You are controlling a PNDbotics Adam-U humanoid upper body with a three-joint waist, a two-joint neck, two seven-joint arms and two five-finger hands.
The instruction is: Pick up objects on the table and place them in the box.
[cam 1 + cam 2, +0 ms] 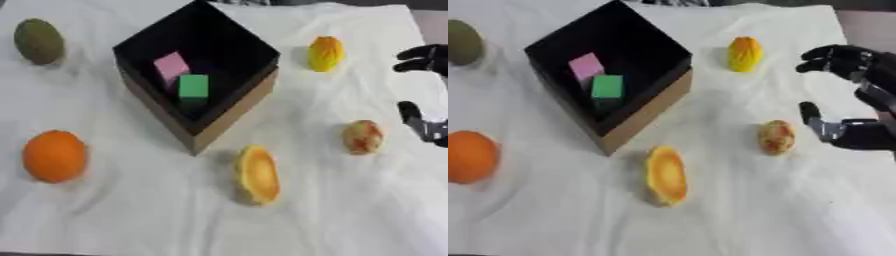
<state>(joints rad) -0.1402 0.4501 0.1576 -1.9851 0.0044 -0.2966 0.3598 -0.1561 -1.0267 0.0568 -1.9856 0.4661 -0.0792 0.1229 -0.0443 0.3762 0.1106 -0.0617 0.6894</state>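
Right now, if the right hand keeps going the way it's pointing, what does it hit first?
Likely the reddish-yellow fruit. The right hand is open, its span facing left across the cloth, with that fruit nearest; its height above the cloth is unclear, so it might pass over.

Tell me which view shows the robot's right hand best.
The right eye view: the right hand shows almost whole there, fingers and thumb spread open beside the reddish-yellow fruit. The left eye view cuts it off at the picture's right edge, showing only fingertips and thumb.
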